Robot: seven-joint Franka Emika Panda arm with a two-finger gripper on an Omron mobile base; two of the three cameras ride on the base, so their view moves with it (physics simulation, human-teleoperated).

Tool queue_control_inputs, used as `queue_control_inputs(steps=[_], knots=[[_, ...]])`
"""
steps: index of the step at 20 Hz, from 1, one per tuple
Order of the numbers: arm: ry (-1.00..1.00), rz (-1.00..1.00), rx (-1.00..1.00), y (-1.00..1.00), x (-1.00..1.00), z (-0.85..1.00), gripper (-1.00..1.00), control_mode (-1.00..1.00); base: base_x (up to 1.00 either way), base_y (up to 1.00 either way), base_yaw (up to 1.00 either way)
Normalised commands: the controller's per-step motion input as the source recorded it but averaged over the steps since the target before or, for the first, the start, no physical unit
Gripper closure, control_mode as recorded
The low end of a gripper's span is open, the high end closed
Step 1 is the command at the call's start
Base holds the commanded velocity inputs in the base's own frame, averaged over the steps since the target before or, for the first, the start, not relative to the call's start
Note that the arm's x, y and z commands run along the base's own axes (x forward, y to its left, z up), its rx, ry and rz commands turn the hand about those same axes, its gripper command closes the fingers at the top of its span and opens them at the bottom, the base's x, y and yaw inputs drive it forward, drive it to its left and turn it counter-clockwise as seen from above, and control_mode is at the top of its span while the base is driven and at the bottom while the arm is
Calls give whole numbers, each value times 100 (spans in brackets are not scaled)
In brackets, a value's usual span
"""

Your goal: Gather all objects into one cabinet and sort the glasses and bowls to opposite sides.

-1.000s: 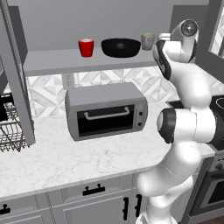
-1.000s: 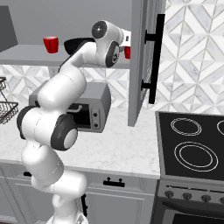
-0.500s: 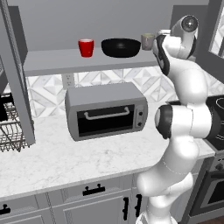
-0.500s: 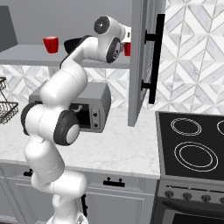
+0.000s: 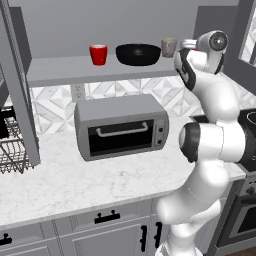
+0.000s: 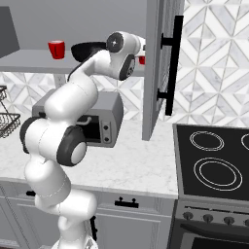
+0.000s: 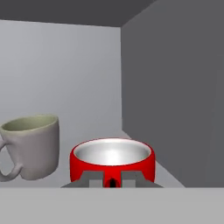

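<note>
Cabinet shelf (image 5: 75,70): red cup (image 7: 112,159) clamped in pincer (image 7: 112,178).

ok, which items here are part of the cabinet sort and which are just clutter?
Job: red cup at the pincer; other red cup; grey-beige cup; black bowl; cabinet shelf.
Clutter: toaster oven; dish rack; stove.

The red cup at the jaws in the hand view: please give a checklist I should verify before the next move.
1. Gripper shut on red cup: ok.
2. Red cup upright: ok.
3. Red cup apart from grey-beige cup: ok.
4. Red cup resting on cabinet shelf: cannot tell.
5. Black bowl stands between the cups, so sides not sorted: not ok.
6. Other red cup upright on shelf: ok.
</note>
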Motion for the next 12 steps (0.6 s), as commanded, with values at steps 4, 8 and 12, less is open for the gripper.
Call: queue_control_inputs(steps=[4,8,12], knots=[[-8,0,0,0,0,-17,100,-100,0,0,0],[0,0,0,0,0,0,100,-100,0,0,0],[0,0,2,4,0,-3,100,-100,0,0,0]])
